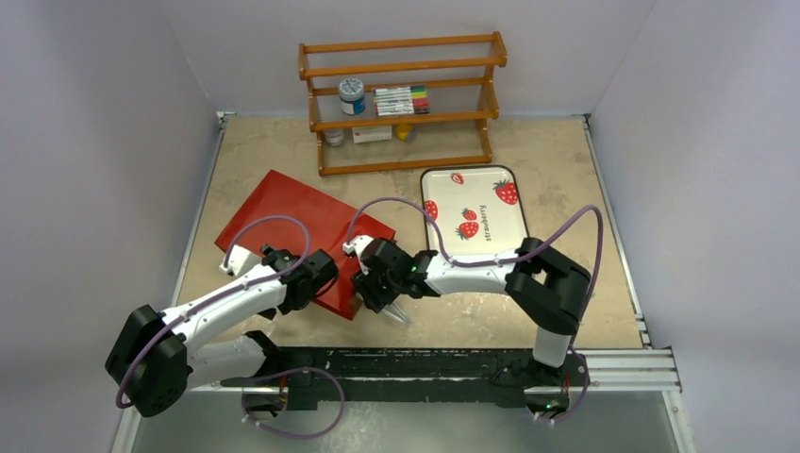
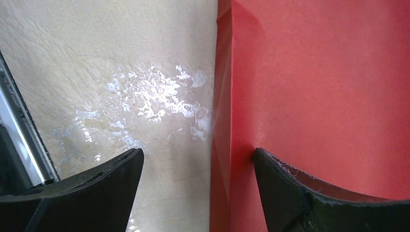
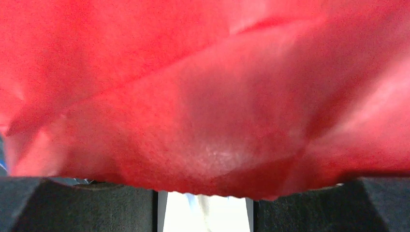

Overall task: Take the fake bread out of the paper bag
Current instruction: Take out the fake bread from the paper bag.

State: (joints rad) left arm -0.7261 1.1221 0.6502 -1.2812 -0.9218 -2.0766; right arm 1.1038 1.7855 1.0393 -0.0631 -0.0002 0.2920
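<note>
The red paper bag lies flat on the table, its near edge by both grippers. No bread shows in any view. My left gripper is open and straddles the bag's side edge: in the left wrist view one finger is over bare table and the other rests on the red bag. My right gripper is at the bag's near right corner. In the right wrist view creased red paper with a serrated edge covers the fingertips; only the finger bases show, with a gap between them.
A strawberry-print tray lies to the right of the bag. A wooden rack with markers and jars stands at the back. White walls enclose the table. The metal rail runs along the near edge.
</note>
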